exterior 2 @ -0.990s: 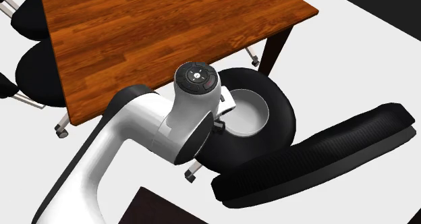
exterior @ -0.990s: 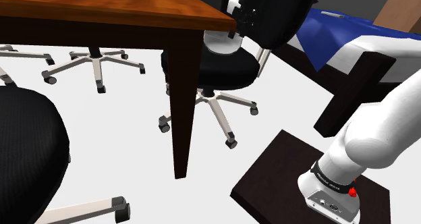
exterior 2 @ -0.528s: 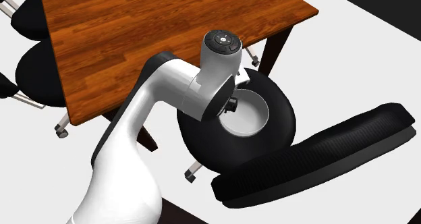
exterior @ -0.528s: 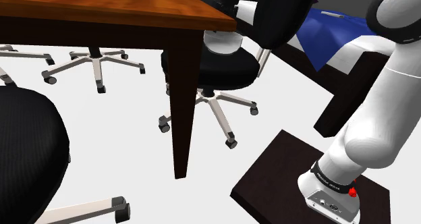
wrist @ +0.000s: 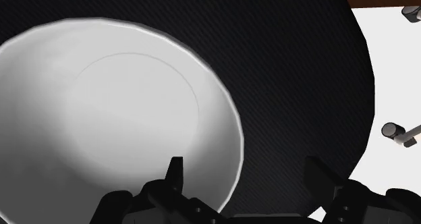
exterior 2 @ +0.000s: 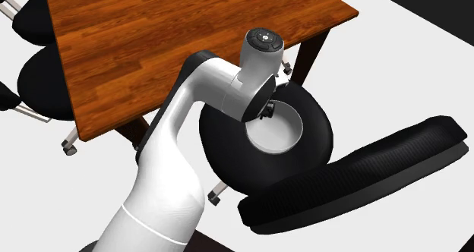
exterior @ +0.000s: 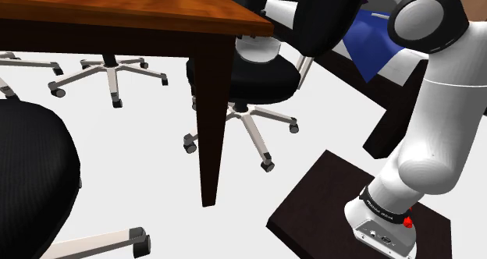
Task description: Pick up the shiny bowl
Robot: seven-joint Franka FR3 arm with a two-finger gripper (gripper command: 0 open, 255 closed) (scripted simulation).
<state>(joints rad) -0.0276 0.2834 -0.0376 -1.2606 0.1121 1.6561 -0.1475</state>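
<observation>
One pale bowl [exterior 2: 277, 133]. One wooden table [exterior: 117, 8]. At least four black office chairs [exterior: 257, 79] in the shoulder view: two with seats showing, two as wheeled bases [exterior: 109, 70] beyond the table. One blue-covered bed [exterior: 375, 43]. One white arm [exterior: 429, 133], one stand [exterior: 312, 199].

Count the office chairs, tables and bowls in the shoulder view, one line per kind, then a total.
Office chairs: 4, two of them showing just their wheeled bases
Wooden table: 1
White bowl: 1, on a chair seat
Total: 6
</observation>
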